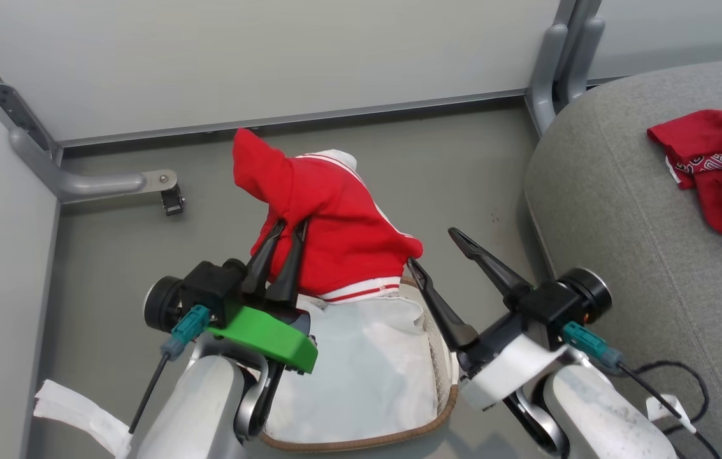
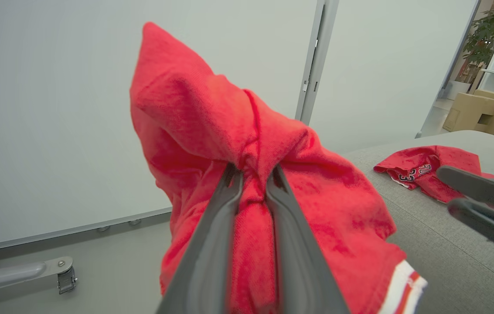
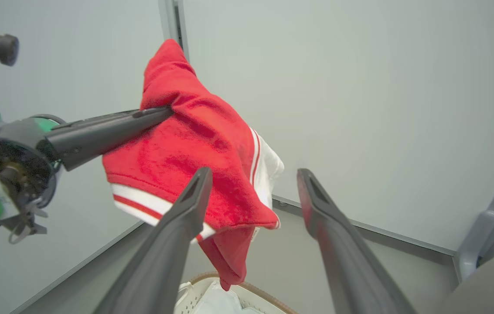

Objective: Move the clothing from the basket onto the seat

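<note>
My left gripper (image 1: 290, 231) is shut on a red garment (image 1: 329, 223) with white stripes, holding it up above the basket (image 1: 399, 433); the same gripper (image 2: 253, 172) pinches a fold of that garment (image 2: 212, 122), which hangs in the right wrist view too (image 3: 194, 144). The basket shows its white liner (image 1: 367, 370) and brown rim below my arms. A second red garment (image 1: 717, 166) with white lettering lies on the grey seat (image 1: 622, 210) at the right. My right gripper (image 1: 432, 250) stands open and holds nothing, beside the hanging garment, its fingers (image 3: 177, 226) spread wide.
White partition walls stand behind and to the left, with a grey foot and caster (image 1: 169, 197) on the floor. A grey post (image 1: 558, 64) rises by the seat's corner. Black cable (image 1: 673, 376) trails by my right arm. Cardboard boxes (image 2: 482, 111) sit far off.
</note>
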Controlling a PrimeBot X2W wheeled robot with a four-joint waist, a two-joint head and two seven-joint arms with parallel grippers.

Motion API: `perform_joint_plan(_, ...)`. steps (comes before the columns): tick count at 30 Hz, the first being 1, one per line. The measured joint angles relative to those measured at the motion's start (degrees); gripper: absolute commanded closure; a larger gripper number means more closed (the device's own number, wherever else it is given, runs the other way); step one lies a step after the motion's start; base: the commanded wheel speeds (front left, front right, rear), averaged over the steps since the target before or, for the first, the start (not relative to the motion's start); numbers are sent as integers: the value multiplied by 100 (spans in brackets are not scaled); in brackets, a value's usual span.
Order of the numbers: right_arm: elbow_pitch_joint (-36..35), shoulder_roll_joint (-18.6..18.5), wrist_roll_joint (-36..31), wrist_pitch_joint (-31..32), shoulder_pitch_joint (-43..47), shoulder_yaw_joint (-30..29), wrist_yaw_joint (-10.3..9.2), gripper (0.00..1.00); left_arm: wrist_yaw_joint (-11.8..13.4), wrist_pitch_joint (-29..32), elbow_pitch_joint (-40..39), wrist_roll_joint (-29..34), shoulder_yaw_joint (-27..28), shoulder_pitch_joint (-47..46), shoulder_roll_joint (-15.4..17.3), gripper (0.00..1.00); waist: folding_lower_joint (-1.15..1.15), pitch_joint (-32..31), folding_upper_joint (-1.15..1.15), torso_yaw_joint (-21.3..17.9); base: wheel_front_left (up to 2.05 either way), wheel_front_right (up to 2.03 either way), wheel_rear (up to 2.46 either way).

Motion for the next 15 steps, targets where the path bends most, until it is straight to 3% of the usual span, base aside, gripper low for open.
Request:
perform_joint_plan(9, 848, -758, 797, -9, -1664, 1942, 1, 0, -30, 0, 123, -54, -377, -1, -87, 100, 0, 78, 0, 179, 0, 0, 0)
perform_joint_plan(15, 1592, -989, 1450, 46, -2552, 3175, 1, 0, -45, 0, 157, -208, -682, -24, -110, 100, 0, 92, 0, 304, 0, 0, 0)
